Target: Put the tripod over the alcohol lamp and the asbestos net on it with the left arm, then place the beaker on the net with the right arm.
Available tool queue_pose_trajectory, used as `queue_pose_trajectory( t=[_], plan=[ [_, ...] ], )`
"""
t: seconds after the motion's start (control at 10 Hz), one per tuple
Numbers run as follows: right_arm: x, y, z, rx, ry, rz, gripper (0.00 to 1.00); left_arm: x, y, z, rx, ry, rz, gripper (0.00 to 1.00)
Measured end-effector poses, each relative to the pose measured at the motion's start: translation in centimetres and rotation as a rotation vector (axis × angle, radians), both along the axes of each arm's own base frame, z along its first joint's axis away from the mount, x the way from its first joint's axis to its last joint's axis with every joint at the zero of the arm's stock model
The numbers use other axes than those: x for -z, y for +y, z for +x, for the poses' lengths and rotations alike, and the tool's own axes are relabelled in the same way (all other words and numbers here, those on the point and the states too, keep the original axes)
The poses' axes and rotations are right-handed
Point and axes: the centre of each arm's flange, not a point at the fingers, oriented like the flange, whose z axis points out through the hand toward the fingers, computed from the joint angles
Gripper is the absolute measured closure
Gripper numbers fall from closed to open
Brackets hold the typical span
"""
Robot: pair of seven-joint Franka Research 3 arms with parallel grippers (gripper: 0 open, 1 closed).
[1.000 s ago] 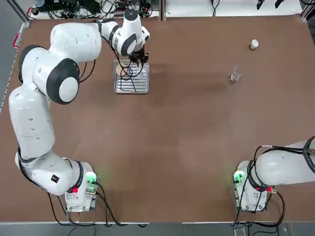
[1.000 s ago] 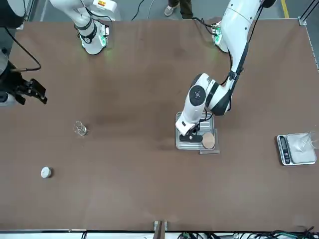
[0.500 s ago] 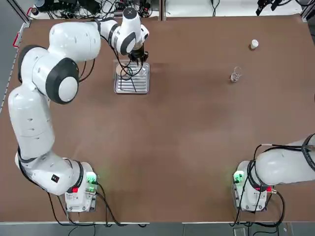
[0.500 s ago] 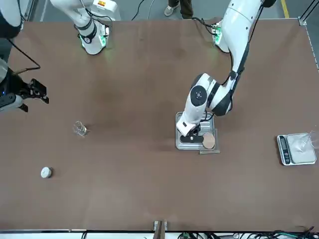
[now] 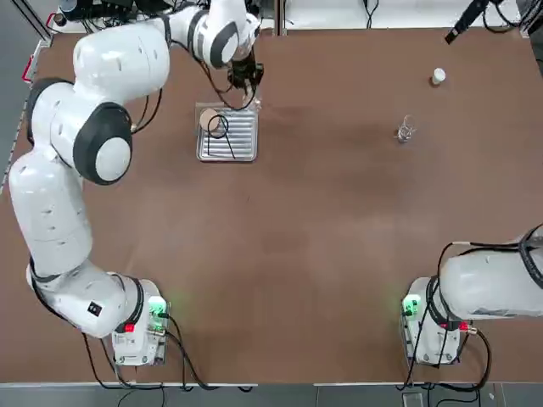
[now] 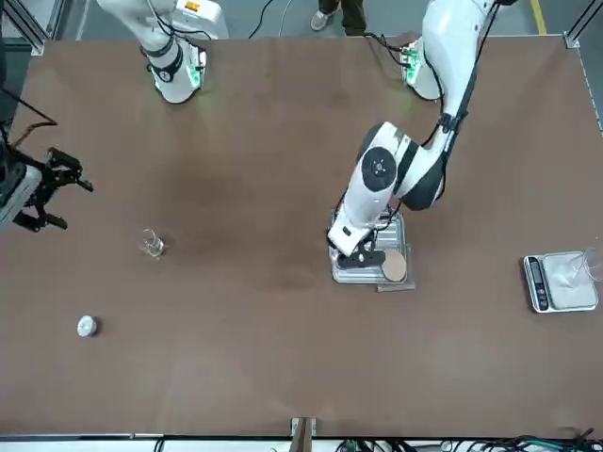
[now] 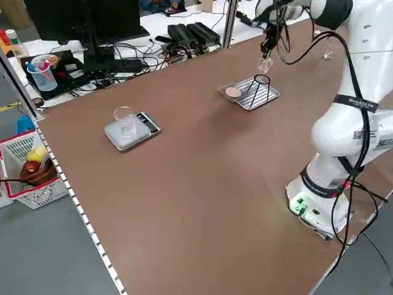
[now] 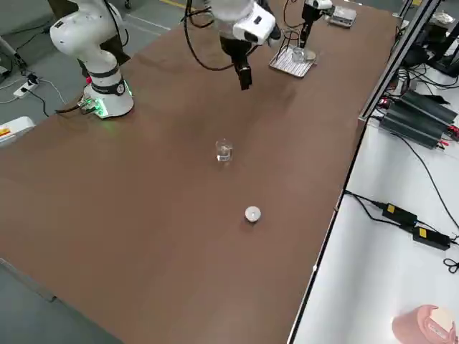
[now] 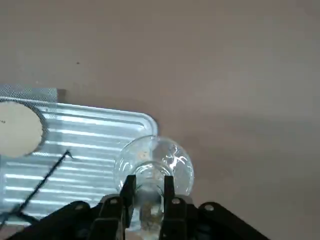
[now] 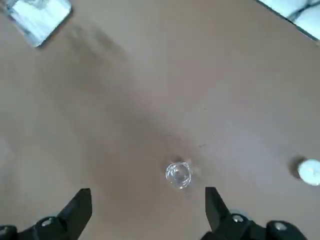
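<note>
the alcohol lamp is tiny and clear, a rounded glass body narrowing to a neck, with bright glints curving over its shoulder. the tripod is a thin black wire ring on thin, straight black legs, and the asbestos net is fine grey mesh around a smooth, round peach-tan disc. the beaker is a small, straight-sided cup of clear glass. beneath the tripod and net lies a silver tray, ribbed, shiny and round-cornered, on the matte brown table. the left gripper pinches the lamp by its narrow part between black fingers, so the glass sits right at their tips, above the table by the tray's edge. the tripod stands on the tray, lower than the left gripper, to its left and closer to the arm bases; the net lies to that gripper's left too, at the tray's side. the right gripper hovers over the far right part of the table, its two black fingers spread wide with nothing between them. the beaker is below it and apart from it, on the table, and a smooth white cylinder also stands apart from it. well to the left gripper's left, a flat scale carries a clear glass vessel.
</note>
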Motion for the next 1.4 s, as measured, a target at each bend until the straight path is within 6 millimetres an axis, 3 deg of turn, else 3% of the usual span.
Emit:
queue_pose_trajectory(
  t=[0.2,0.5,0.7,1.1,1.4],
  plan=[
    [4.3,-3.3,-0.2,-0.136,-0.052,0.108,0.00,0.3,-4.3,-2.2,-0.033,0.013,-0.012,0.74],
    [11.2,-8.7,-0.7,-0.309,-0.152,0.250,0.00,3.4,-11.9,-7.1,-0.031,0.048,-0.012,0.74],
    [15.2,-10.9,-1.6,-0.345,-0.172,0.351,0.00,5.5,-14.9,-10.1,-0.018,0.067,0.004,0.74],
    [22.3,-14.0,-3.9,-0.402,-0.284,0.505,0.00,8.7,-15.9,-10.6,-0.017,0.077,0.037,0.74],
    [25.7,-15.2,-4.8,-0.410,-0.333,0.580,0.00,9.0,-16.2,-10.9,-0.011,0.079,0.039,0.74]
  ],
)
